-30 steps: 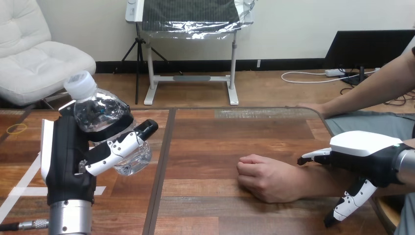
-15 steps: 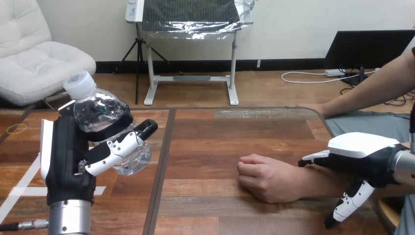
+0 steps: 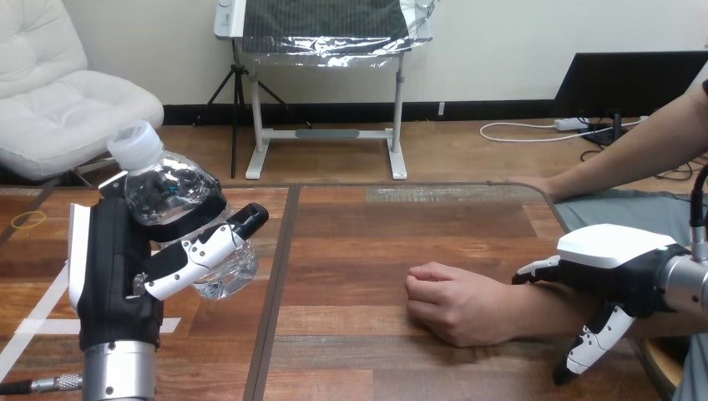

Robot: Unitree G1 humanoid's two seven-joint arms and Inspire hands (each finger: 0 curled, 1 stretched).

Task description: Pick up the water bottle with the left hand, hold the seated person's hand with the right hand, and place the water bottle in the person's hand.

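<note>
- left robot hand [image 3: 117,276] is up over the left part of the surface [image 3: 359,251], palm side turned toward the camera, and it's got the water bottle [image 3: 171,196] wrapped up, fingers [image 3: 188,259] curled across the clear body
- bottle is off the surface completely and leaning, white cap [image 3: 134,144] pointing up and to the left, bottom end poking out to the lower right past the fingers
- the person's hand [image 3: 451,305] sits on the surface right of centre as a loose fist, knuckles pointing left, well apart from the bottle
- their forearm [image 3: 543,313] runs off to the right from there, lying on the surface
- right robot hand [image 3: 618,267] hangs over that forearm, back from the wrist, white shell facing up
- its fingers are pretty much straight and reach left, and its thumb [image 3: 594,342] drops down on the near side of the arm, so it's spread wide and not closed round anything
- can't tell if it actually touches the forearm or just hovers above it
</note>
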